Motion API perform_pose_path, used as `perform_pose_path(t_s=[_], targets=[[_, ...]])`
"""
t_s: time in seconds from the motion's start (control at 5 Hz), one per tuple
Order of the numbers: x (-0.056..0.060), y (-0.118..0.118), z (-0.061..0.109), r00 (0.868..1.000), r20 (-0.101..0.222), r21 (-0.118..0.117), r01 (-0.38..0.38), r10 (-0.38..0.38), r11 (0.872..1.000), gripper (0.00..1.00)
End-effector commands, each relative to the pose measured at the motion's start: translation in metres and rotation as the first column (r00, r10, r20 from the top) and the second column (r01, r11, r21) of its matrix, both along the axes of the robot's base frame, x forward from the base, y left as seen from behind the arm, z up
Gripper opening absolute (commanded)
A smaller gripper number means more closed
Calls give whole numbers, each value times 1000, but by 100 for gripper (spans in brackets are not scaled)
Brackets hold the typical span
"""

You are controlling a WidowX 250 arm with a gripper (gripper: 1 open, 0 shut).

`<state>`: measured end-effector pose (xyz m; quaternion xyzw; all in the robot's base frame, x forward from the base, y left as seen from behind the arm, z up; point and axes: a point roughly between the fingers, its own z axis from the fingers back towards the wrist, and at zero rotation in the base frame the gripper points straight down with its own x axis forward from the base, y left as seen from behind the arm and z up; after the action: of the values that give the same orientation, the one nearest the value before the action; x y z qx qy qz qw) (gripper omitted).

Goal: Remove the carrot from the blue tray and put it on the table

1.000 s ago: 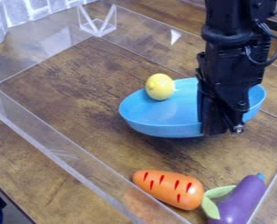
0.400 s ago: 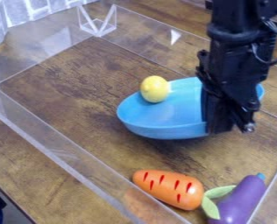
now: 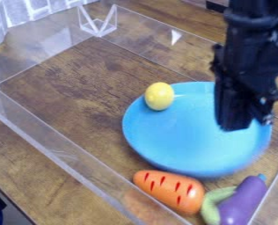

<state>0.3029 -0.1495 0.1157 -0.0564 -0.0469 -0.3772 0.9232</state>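
The orange carrot (image 3: 169, 189) with dark-red stripes lies on the wooden table (image 3: 71, 97), just in front of the blue tray (image 3: 183, 141) and outside its rim. The tray shows its broad round face. A yellow lemon (image 3: 160, 95) sits at its far left rim. My black gripper (image 3: 240, 123) hangs over the right part of the tray, well behind the carrot. Its fingers are dark and blurred, so I cannot make out the jaws or whether they touch the tray.
A purple eggplant (image 3: 241, 202) lies next to the carrot's leafy end at the front right. Clear acrylic walls (image 3: 59, 145) fence the table at the left and front. A small clear stand (image 3: 100, 18) is at the back.
The tray, tipped up under the gripper before, now shows much wider and flatter. The lemon shifted slightly along its rim. The gripper moved a little to the right. The carrot stayed put.
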Motion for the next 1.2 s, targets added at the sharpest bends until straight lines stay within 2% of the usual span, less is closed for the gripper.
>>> perform_pose_path(t_s=[0.0, 0.2, 0.4, 0.6, 0.8, 1.0], targets=[[25, 27, 21, 999, 43, -3, -23, 23, 1000, 0], [37, 56, 33, 997, 38, 19, -66, 65, 998, 0], [40, 50, 19, 1000, 17, 31, -24, 24, 999, 100], [43, 38, 2, 1000, 4, 33, 29, -29, 999, 100], [41, 20, -15, 996, -11, 43, 88, -88, 995, 100], [36, 12, -29, 989, -22, 52, 149, -148, 987, 100]])
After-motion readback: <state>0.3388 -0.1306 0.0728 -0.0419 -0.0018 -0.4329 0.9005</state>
